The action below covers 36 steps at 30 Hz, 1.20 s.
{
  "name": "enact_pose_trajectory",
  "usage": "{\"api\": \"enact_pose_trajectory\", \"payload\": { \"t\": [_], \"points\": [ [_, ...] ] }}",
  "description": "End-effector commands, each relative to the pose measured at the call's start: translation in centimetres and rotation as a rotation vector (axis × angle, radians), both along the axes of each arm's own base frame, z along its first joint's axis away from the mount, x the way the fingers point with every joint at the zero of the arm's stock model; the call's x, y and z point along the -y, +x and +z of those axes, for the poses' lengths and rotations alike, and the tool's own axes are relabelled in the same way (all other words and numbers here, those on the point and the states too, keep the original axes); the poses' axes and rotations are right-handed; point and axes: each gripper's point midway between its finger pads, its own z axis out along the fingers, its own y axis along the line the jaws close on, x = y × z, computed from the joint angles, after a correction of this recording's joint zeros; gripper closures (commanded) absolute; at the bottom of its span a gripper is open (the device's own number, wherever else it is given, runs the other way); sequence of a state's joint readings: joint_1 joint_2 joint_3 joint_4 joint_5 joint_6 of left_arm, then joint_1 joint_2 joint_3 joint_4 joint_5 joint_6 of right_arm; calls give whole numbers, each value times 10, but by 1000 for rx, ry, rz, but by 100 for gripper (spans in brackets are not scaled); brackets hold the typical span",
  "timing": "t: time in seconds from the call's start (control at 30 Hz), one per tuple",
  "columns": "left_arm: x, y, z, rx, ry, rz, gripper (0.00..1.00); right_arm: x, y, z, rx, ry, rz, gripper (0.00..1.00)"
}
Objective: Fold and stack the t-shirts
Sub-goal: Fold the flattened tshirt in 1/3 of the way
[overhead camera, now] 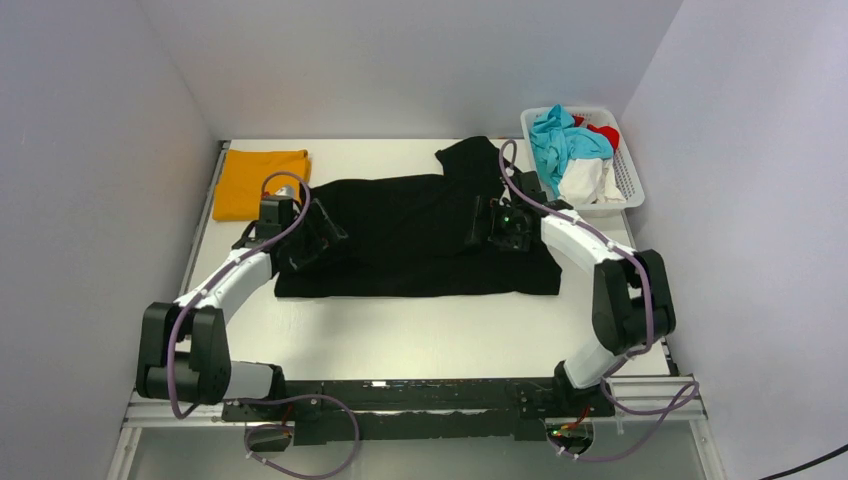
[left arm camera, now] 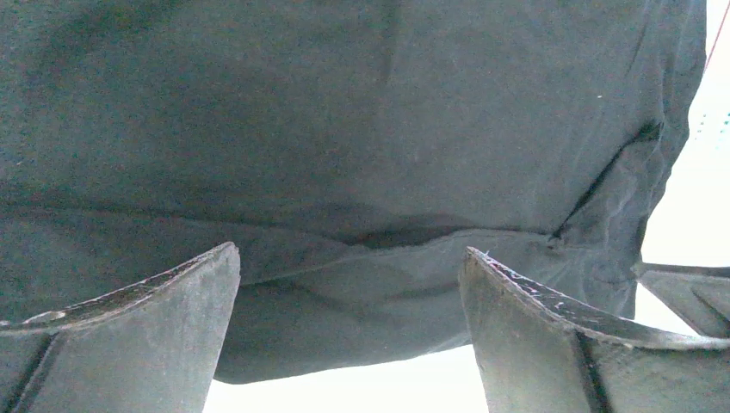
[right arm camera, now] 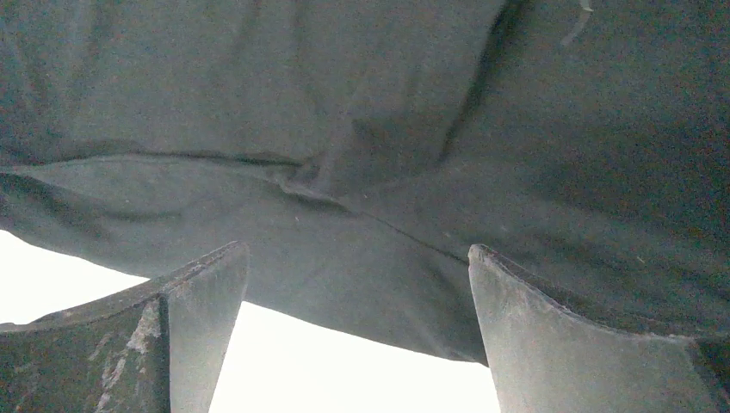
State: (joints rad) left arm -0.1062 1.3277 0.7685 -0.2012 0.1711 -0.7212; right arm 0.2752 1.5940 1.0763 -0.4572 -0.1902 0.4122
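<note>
A large black t-shirt (overhead camera: 420, 240) lies spread across the middle of the white table (overhead camera: 400, 330), with one sleeve sticking out toward the back right. A folded orange-yellow t-shirt (overhead camera: 260, 180) rests at the back left corner. My left gripper (overhead camera: 322, 238) sits low over the black shirt's left edge. It is open, and dark cloth (left arm camera: 344, 129) lies loose past its fingertips (left arm camera: 349, 249). My right gripper (overhead camera: 482, 224) hovers over the shirt's right part, also open (right arm camera: 357, 248), with the cloth's folded edge (right arm camera: 258, 86) in front of it and nothing clamped.
A white plastic lattice basket (overhead camera: 628, 190) stands at the back right, holding teal, red and white clothes. Grey walls close in the table on the left, back and right. The arm bases sit on the rail along the near edge.
</note>
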Motion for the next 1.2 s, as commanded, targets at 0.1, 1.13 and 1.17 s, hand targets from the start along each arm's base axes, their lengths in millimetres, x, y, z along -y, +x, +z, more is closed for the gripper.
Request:
{"api": "enact_pose_trajectory", "payload": {
  "t": [0.1,1.13,1.17],
  "points": [
    [12,10,-15,65,-13,-92,1,-32,36,-5,90,130,33,0],
    [17,39,-4,99,-9,-122,1,-15,71,4,206,3,-135,0],
    [19,42,-7,87,-21,-128,1,-9,63,-3,187,-14,-150,0]
  ]
}}
